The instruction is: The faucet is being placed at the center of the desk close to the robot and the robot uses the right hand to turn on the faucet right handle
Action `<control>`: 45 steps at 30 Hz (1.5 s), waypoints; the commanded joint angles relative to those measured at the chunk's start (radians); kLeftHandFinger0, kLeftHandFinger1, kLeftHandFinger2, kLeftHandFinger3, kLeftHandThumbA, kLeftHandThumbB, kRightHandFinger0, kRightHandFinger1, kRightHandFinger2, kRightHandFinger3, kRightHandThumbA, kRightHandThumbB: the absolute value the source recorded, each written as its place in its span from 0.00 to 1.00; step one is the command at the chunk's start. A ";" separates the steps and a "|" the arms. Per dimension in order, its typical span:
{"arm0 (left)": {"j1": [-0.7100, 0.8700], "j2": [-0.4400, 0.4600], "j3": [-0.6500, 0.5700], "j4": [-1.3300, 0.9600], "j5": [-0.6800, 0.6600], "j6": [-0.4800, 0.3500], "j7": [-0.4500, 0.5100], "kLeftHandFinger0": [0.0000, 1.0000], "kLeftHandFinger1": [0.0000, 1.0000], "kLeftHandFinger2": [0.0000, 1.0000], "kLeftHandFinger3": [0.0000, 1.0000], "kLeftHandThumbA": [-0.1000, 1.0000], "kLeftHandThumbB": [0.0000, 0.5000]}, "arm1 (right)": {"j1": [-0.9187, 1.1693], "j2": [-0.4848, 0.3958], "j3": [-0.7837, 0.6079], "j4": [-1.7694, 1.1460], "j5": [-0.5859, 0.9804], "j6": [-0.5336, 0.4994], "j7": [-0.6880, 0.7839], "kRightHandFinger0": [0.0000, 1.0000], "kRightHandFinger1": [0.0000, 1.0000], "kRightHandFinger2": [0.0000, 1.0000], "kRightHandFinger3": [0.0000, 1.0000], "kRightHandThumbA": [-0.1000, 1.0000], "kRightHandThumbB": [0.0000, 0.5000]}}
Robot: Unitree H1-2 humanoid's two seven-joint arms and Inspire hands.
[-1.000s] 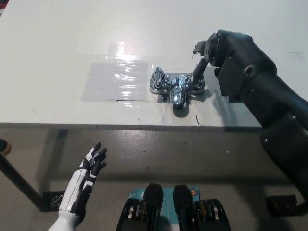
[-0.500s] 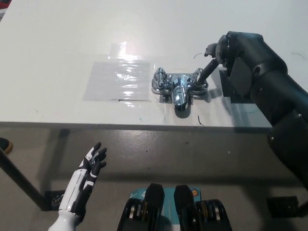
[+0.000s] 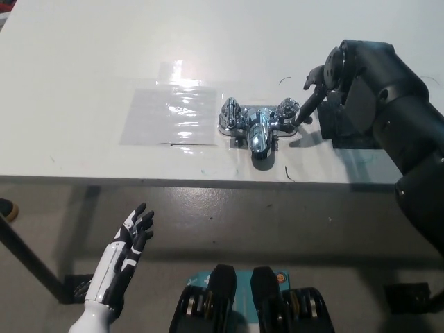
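- Left hand (image 3: pixel 129 239): rests well to the lower left of the faucet (image 3: pixel 257 128), below the worktop (image 3: pixel 69 69) edge, its fingers spread wide and holding nothing.
- Clear plastic sheet (image 3: pixel 170 114): lies flat just left of the faucet.
- Faucet: stands near the worktop's near edge, about mid-width, spout toward the robot.
- Right handle (image 3: pixel 288 109): at the faucet's right end, uncovered from above.
- Right hand (image 3: pixel 340 73): just right of the faucet, grasping nothing; its fingers (image 3: pixel 309 105) are apart, one stretched down to the handle's right side.
- Risk: a single fingertip on polished chrome will likely slip off. A push could also slide the whole faucet if it is not fixed down.
- Change: a second ago the finger lay over the handle. The hand has since swung out to the faucet's right.
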 commanded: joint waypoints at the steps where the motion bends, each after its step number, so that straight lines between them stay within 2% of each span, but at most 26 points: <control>1: -0.016 0.011 0.003 -0.025 -0.002 -0.039 -0.007 1.00 1.00 1.00 1.00 0.89 0.29 | -0.073 -0.043 0.009 0.000 -0.034 0.005 0.005 1.00 1.00 1.00 1.00 0.96 0.55; 2: -0.016 0.012 0.002 -0.024 -0.002 -0.041 -0.008 1.00 1.00 1.00 1.00 0.90 0.29 | -0.063 -0.045 0.008 -0.013 -0.043 0.015 -0.068 1.00 1.00 1.00 1.00 0.91 0.70; 3: -0.015 0.012 0.002 -0.023 -0.003 -0.041 -0.009 1.00 1.00 1.00 1.00 0.90 0.29 | -0.050 -0.049 0.001 -0.029 -0.047 0.030 -0.147 1.00 1.00 1.00 1.00 0.86 0.75; 4: -0.015 0.011 0.002 -0.024 -0.003 -0.040 -0.009 1.00 1.00 1.00 1.00 0.90 0.30 | -0.041 -0.052 -0.008 -0.040 -0.044 0.031 -0.179 1.00 1.00 1.00 1.00 0.85 0.75; 11: -0.015 0.012 0.001 -0.028 0.003 -0.035 -0.006 1.00 1.00 1.00 1.00 0.91 0.28 | -0.022 -0.060 -0.046 -0.058 -0.032 0.036 -0.261 1.00 1.00 1.00 1.00 0.84 0.68; 13: -0.015 0.011 0.000 -0.029 0.000 -0.035 -0.009 1.00 1.00 1.00 1.00 0.91 0.27 | -0.019 -0.057 -0.071 -0.065 -0.018 0.053 -0.292 1.00 1.00 1.00 1.00 0.83 0.62; 17: -0.012 0.011 -0.002 -0.031 -0.003 -0.035 -0.011 1.00 1.00 1.00 1.00 0.91 0.30 | -0.014 -0.052 -0.082 -0.062 -0.035 0.065 -0.353 1.00 1.00 1.00 1.00 0.88 0.57; 19: -0.014 0.009 -0.003 -0.030 0.001 -0.035 -0.009 1.00 1.00 1.00 1.00 0.91 0.31 | -0.012 -0.056 -0.080 -0.057 -0.041 0.059 -0.363 1.00 1.00 1.00 1.00 0.85 0.55; 20: -0.013 0.009 -0.003 -0.032 0.004 -0.032 -0.007 1.00 1.00 1.00 1.00 0.91 0.31 | -0.013 -0.057 -0.076 -0.056 -0.043 0.057 -0.361 1.00 1.00 1.00 1.00 0.83 0.57; 23: -0.015 0.010 -0.003 -0.032 0.000 -0.036 -0.010 1.00 1.00 1.00 1.00 0.91 0.26 | -0.021 -0.065 -0.083 -0.054 -0.033 0.066 -0.330 1.00 1.00 1.00 1.00 0.63 0.69; 24: -0.015 0.009 -0.003 -0.031 -0.001 -0.037 -0.009 1.00 1.00 1.00 1.00 0.91 0.26 | -0.022 -0.069 -0.082 -0.055 -0.034 0.065 -0.319 1.00 1.00 1.00 1.00 0.60 0.72; 26: -0.016 0.011 -0.002 -0.029 0.000 -0.040 -0.010 1.00 1.00 1.00 1.00 0.90 0.25 | -0.027 -0.081 -0.073 -0.058 -0.039 0.053 -0.283 1.00 1.00 1.00 1.00 0.55 0.79; 29: -0.017 0.012 -0.002 -0.031 -0.001 -0.034 -0.011 1.00 1.00 1.00 1.00 0.90 0.27 | -0.038 -0.092 -0.047 -0.049 -0.058 0.046 -0.246 1.00 1.00 1.00 1.00 0.53 0.82; 33: -0.017 0.011 -0.002 -0.029 -0.002 -0.033 -0.011 1.00 1.00 1.00 1.00 0.91 0.28 | -0.045 -0.119 0.000 -0.038 -0.088 0.030 -0.218 1.00 1.00 1.00 1.00 0.43 0.81; 36: -0.017 0.011 -0.002 -0.027 -0.004 -0.035 -0.011 1.00 1.00 1.00 1.00 0.91 0.29 | -0.048 -0.139 0.006 -0.036 -0.086 0.047 -0.217 1.00 1.00 1.00 1.00 0.35 0.86; 37: -0.017 0.010 -0.001 -0.027 -0.006 -0.032 -0.011 1.00 1.00 1.00 1.00 0.91 0.30 | -0.055 -0.145 0.032 -0.025 -0.108 0.051 -0.190 1.00 1.00 1.00 1.00 0.37 0.83; 38: -0.018 0.011 -0.001 -0.026 -0.005 -0.030 -0.011 1.00 1.00 1.00 1.00 0.91 0.30 | -0.077 -0.151 0.076 -0.001 -0.140 0.046 -0.099 1.00 1.00 1.00 1.00 0.43 0.73; 39: -0.019 0.012 -0.001 -0.024 -0.004 -0.034 -0.011 1.00 1.00 1.00 1.00 0.91 0.29 | -0.091 -0.157 0.102 0.007 -0.155 0.040 -0.063 1.00 1.00 1.00 1.00 0.40 0.73; 40: -0.019 0.011 -0.001 -0.023 -0.004 -0.035 -0.010 1.00 1.00 1.00 1.00 0.91 0.28 | -0.096 -0.173 0.120 -0.006 -0.164 0.028 -0.068 1.00 1.00 1.00 0.99 0.38 0.79; 41: -0.018 0.012 0.000 -0.022 -0.004 -0.036 -0.010 1.00 1.00 1.00 1.00 0.91 0.28 | -0.097 -0.187 0.128 -0.021 -0.169 0.021 -0.072 1.00 1.00 1.00 1.00 0.35 0.81; 42: -0.018 0.014 0.001 -0.019 -0.004 -0.039 -0.011 1.00 1.00 1.00 1.00 0.91 0.27 | -0.113 -0.210 0.146 -0.033 -0.178 0.013 -0.037 1.00 1.00 1.00 1.00 0.35 0.76; 45: -0.018 0.014 0.002 -0.017 -0.005 -0.038 -0.011 1.00 1.00 1.00 1.00 0.91 0.28 | -0.140 -0.245 0.176 -0.058 -0.198 0.018 -0.002 1.00 1.00 1.00 1.00 0.39 0.71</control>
